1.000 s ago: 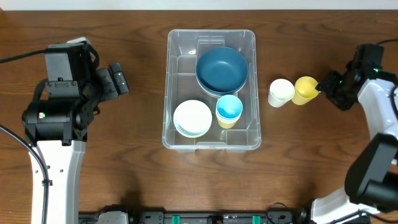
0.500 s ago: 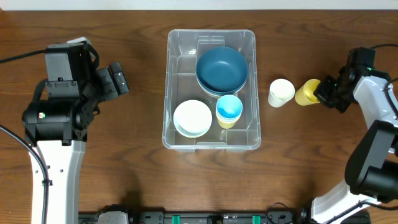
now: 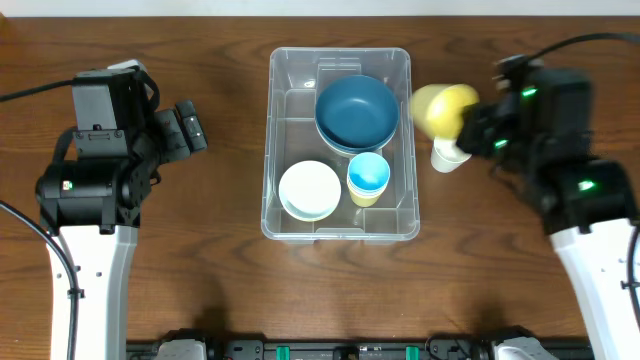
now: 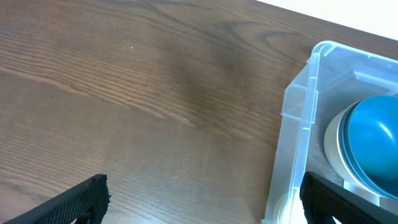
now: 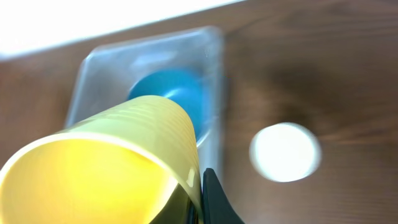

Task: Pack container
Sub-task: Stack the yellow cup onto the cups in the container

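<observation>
Right gripper (image 3: 468,124) is clamped on a yellow cup (image 3: 443,108) and holds it in the air, tipped on its side, close by the right rim of the container (image 3: 340,53). The container sits in the middle of the table (image 3: 230,290).

Well off to the left side, the left gripper (image 3: 190,128) hangs with its fingers spread and nothing between them.

Packed so far are a blue bowl (image 3: 357,112) at the far end, a white bowl (image 3: 309,189) at the near left, and a light blue cup (image 3: 368,175) just beside it, nested in another yellow one.

A white cup (image 3: 447,157) stands on the table just right of the container, partly hidden under the held cup.

The job looks mostly done. Two cups seem to be left: the held one needs setting inside, and the white one is not yet picked up.
</observation>
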Robot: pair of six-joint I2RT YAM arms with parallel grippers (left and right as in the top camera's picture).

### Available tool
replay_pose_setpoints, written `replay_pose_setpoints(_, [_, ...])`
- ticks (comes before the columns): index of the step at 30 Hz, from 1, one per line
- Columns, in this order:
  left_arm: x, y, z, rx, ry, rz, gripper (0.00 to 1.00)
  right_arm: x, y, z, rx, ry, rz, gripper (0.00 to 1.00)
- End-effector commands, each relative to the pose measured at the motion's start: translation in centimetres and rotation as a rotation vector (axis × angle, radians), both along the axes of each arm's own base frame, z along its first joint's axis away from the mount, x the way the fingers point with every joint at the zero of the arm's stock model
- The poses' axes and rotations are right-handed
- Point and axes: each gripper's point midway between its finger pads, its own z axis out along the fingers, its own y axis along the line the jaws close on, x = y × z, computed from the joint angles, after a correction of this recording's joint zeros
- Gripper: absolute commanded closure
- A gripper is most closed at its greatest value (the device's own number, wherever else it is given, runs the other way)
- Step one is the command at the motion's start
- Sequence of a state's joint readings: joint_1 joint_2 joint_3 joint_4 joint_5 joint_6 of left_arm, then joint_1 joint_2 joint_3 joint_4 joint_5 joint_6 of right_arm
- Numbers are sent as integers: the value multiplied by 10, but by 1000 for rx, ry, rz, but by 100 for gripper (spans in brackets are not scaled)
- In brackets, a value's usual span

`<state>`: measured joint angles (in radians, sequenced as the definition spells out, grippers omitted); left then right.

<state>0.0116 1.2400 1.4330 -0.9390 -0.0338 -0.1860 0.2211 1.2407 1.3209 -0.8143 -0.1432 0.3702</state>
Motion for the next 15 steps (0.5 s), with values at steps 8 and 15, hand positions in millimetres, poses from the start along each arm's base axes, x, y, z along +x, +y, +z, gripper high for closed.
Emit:
replay_pose_setpoints(8, [0, 4, 0, 8, 3, 15, 2, -27, 80, -92, -214, 250, 235, 99])
replay_pose_setpoints(15, [0, 4, 0, 7, 3, 14, 2, -23, 78, -111, -254, 299, 218, 99])
